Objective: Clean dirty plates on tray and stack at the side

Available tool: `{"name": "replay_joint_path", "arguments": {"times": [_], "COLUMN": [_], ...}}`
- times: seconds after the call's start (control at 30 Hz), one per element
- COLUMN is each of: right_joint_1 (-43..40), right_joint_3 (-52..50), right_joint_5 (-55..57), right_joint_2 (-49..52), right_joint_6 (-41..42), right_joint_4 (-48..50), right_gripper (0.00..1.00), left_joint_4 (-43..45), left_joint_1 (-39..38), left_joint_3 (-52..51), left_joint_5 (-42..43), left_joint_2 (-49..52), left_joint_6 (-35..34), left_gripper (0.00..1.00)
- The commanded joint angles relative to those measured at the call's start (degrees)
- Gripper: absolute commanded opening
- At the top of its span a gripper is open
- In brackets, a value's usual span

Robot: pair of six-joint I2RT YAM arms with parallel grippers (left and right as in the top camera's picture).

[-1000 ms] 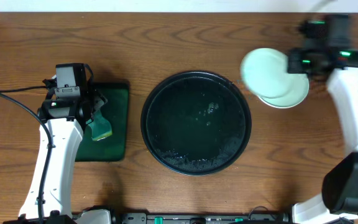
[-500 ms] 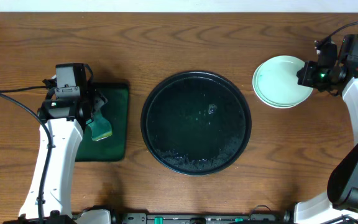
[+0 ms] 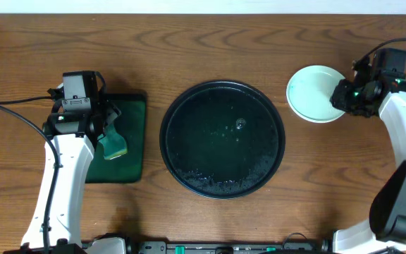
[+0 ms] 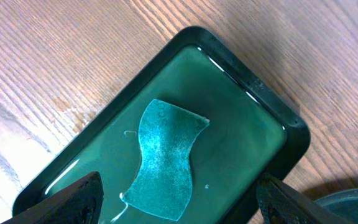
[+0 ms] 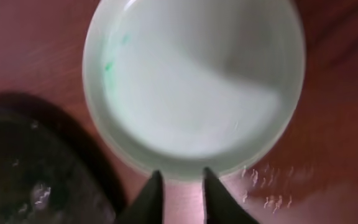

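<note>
The pale-mint plates (image 3: 317, 93) lie stacked on the wood right of the black round tray (image 3: 222, 138). In the right wrist view the top plate (image 5: 194, 81) has small green smudges at its upper left. My right gripper (image 3: 345, 96) is at the stack's right edge. Its fingers (image 5: 179, 190) are slightly apart and empty, with the tips just outside the plate rim. The tray holds only water drops. My left gripper (image 3: 108, 132) hovers wide open over a teal sponge (image 4: 166, 162).
The sponge lies in a rectangular black dish with a green inside (image 4: 272, 112), left of the tray in the overhead view (image 3: 134, 106). The tray's edge shows in the right wrist view (image 5: 23, 168) and the left wrist view (image 4: 353, 208). Cables run by both arms.
My right gripper carried a plate to the right, lowered it onto the stack and just now let go. The left arm has not moved.
</note>
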Motion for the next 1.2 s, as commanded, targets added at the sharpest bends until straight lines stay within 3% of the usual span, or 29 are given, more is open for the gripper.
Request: {"name": "replay_joint_path", "arguments": {"times": [0.0,0.13,0.17,0.2,0.37,0.57,0.73,0.9,1.17], "right_joint_1": [2.14,7.23,9.29,11.08,17.75,18.71,18.71,18.36,15.91], "right_joint_3": [-0.15,-3.41,-4.66,-5.66,-7.39,-7.39,-8.39,-16.65,-43.17], "right_joint_5": [-2.10,-0.24,0.74,1.16,0.63,0.70,9.90,13.31,13.42], "right_joint_2": [-12.04,-26.56,-30.71,-33.99,-47.06,-57.94,-63.01,-69.24,-86.05], "right_joint_6": [0.79,2.40,3.74,4.22,4.42,4.33,2.45,-0.33,-5.99], "right_joint_4": [-3.54,-8.11,-9.53,-10.80,-16.50,-24.24,-28.68,-19.80,6.08], "right_gripper": [0.28,0.38,0.57,0.99,0.99,0.99,0.99,0.99,0.99], "left_joint_4": [-0.37,-0.37,-0.37,-0.37,-0.37,-0.37,-0.37,-0.37,-0.37], "left_joint_1": [0.28,0.28,0.28,0.28,0.28,0.28,0.28,0.28,0.28], "left_joint_3": [1.27,1.27,1.27,1.27,1.27,1.27,1.27,1.27,1.27], "left_joint_5": [-1.31,-1.33,-1.31,-1.33,-1.31,-1.31,-1.31,-1.31,-1.33], "left_joint_2": [0.02,0.02,0.02,0.02,0.02,0.02,0.02,0.02,0.02], "left_joint_6": [0.57,0.57,0.57,0.57,0.57,0.57,0.57,0.57,0.57], "left_gripper": [0.80,0.80,0.80,0.80,0.79,0.80,0.80,0.80,0.80]}}
